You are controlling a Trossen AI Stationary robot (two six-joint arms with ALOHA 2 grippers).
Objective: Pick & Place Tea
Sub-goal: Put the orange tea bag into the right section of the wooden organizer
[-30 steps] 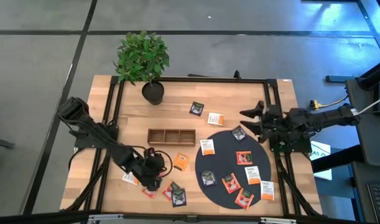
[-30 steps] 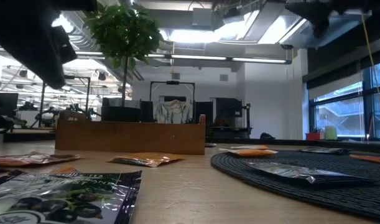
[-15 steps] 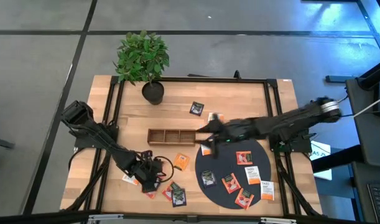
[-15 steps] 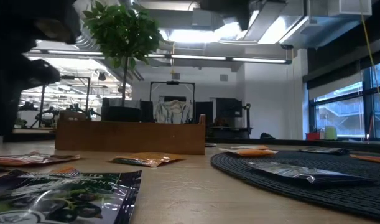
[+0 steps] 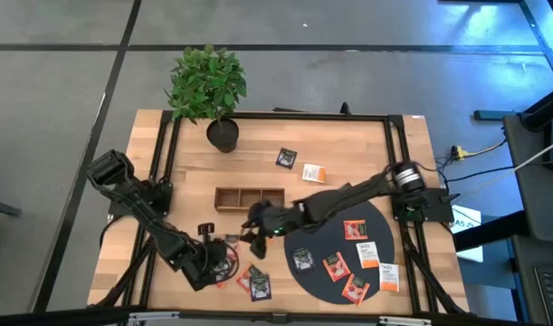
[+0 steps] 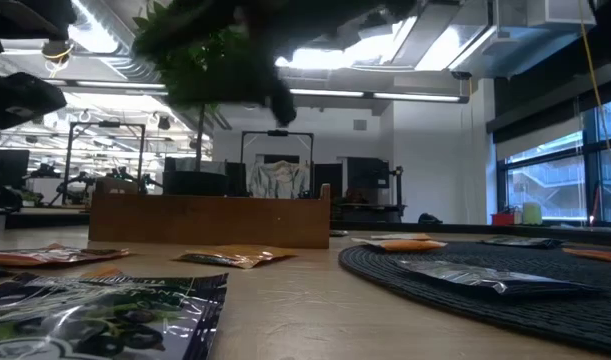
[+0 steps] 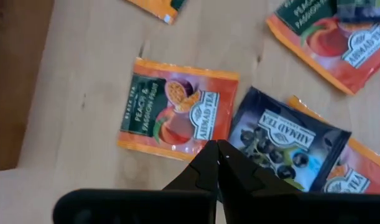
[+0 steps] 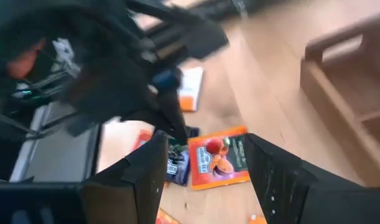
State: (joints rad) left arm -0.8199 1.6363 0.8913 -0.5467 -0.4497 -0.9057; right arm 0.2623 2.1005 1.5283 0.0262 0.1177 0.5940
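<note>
- The tea sachets (image 5: 352, 230) lay scattered: several on the black round mat (image 5: 335, 243), a few loose ones on the bare wood near the table's front-left, and two beyond the mat toward the plant (image 5: 209, 84)
- In the left wrist view a red-orange peach sachet (image 7: 174, 111) lay flat, with a dark sachet (image 7: 282, 143) just beside it
- The wooden tray (image 5: 249, 197) stood mid-table, its compartments apparently without sachets
- The left gripper (image 5: 224, 261) hovered over the front-left sachets, fingers pressed together and gripping nothing
- The right gripper (image 5: 254, 226) reached across in front of the tray, its fingers (image 8: 143, 171) about half open, a red-orange sachet (image 8: 219, 157) visible between them on the table, not held
</note>
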